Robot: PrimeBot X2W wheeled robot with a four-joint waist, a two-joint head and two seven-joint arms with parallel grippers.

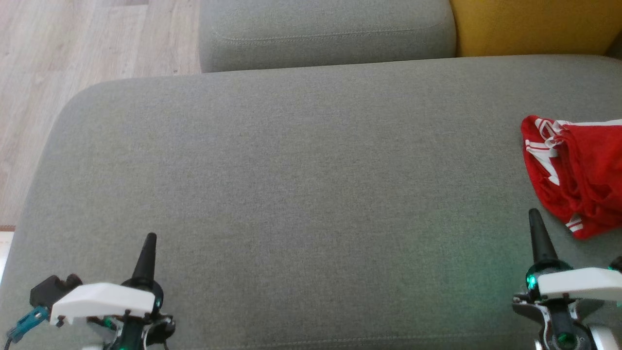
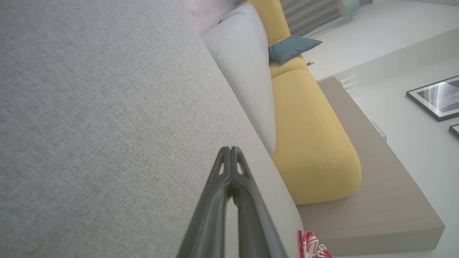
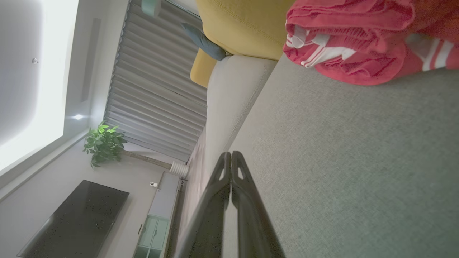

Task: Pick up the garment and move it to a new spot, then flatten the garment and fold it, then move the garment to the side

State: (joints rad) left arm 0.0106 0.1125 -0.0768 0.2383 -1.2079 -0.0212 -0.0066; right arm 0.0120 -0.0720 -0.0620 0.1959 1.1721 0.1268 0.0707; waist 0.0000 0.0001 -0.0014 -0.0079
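The garment (image 1: pixel 578 170) is red with white stripes and lies crumpled at the right edge of the grey sofa seat (image 1: pixel 291 184). It also fills the upper right of the right wrist view (image 3: pixel 358 39), and a small corner of the garment (image 2: pixel 310 245) shows low in the left wrist view. My right gripper (image 1: pixel 534 214) is shut and empty, just left of the garment's near end without touching it. Its fingertips (image 3: pixel 231 156) meet above bare cushion. Far from the garment, at the seat's near left, my left gripper (image 1: pixel 151 238) is shut and empty, tips (image 2: pixel 230 149) pressed together.
A grey cushion (image 1: pixel 325 34) lies behind the seat, with a yellow cushion (image 1: pixel 534 24) to its right. Wooden floor (image 1: pixel 73 73) lies past the seat's left edge. A yellow sofa section (image 2: pixel 308 136) and a blue pillow (image 2: pixel 292 48) show in the left wrist view.
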